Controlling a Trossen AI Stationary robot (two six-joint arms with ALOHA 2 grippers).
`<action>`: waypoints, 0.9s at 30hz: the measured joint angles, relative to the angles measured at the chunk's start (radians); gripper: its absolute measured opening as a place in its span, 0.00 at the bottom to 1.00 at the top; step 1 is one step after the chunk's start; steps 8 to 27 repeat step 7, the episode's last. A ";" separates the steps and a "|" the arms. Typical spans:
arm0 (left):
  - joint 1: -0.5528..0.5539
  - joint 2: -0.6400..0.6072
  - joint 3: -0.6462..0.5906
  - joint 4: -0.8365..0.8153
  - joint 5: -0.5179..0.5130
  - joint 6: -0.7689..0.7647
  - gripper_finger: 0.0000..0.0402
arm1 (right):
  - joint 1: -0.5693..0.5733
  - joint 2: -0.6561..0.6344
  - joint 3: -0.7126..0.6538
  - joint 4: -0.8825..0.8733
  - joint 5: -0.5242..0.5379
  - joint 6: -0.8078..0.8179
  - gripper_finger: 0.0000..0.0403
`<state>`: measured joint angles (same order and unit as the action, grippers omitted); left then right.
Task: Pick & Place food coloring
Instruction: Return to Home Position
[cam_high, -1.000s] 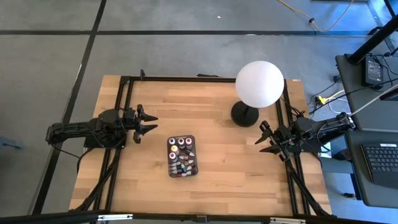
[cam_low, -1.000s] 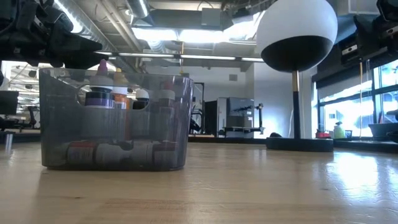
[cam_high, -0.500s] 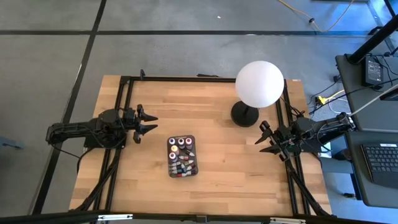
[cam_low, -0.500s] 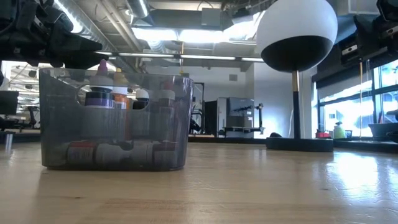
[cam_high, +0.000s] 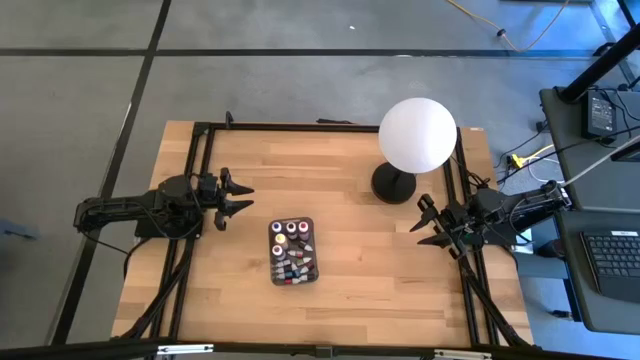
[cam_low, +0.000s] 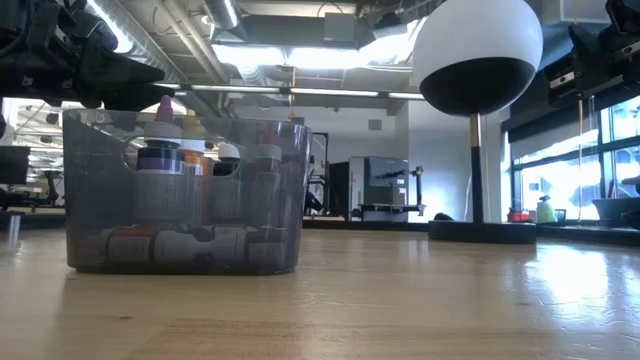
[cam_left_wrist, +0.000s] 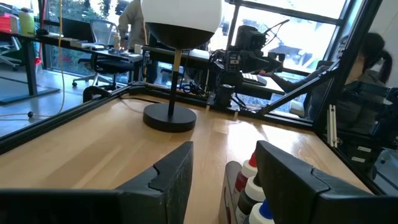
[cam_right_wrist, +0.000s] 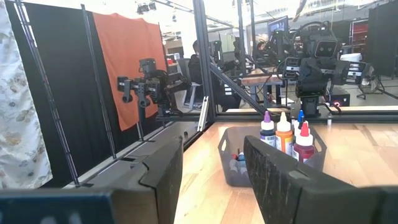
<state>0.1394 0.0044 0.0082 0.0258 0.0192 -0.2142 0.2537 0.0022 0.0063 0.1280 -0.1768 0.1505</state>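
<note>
The food coloring bottles (cam_high: 291, 250) sit in a dark grey tray (cam_high: 271, 255) at the table's middle. Some stand upright at the tray's far end and others lie on its floor. The low view shows the upright bottles (cam_low: 162, 148) rising above the translucent tray wall (cam_low: 250, 200). My left gripper (cam_high: 248, 198) hovers open to the tray's left and a little farther back, and its wrist view shows capped bottles (cam_left_wrist: 250, 186) past its fingers. My right gripper (cam_high: 416, 215) is open near the table's right edge, facing the tray (cam_right_wrist: 231, 163) and bottles (cam_right_wrist: 285, 134).
A big white globe lamp (cam_high: 417, 134) on a black round base (cam_high: 393, 184) stands at the table's far right, just beyond my right gripper. Black frame rails (cam_high: 200, 170) run along the table's sides. Bare wood (cam_high: 350, 290) lies around the tray. A person (cam_left_wrist: 367, 74) sits beyond the right side.
</note>
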 joint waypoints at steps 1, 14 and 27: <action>0.000 0.000 0.000 0.000 0.000 0.000 0.42 | 0.000 0.000 0.000 0.000 0.000 0.000 0.43; 0.000 0.000 0.000 0.000 0.000 0.000 0.42 | 0.000 0.000 0.000 0.000 0.000 0.001 0.43; 0.000 0.000 0.000 0.000 0.000 0.000 0.42 | 0.000 0.000 0.000 0.000 0.000 0.001 0.43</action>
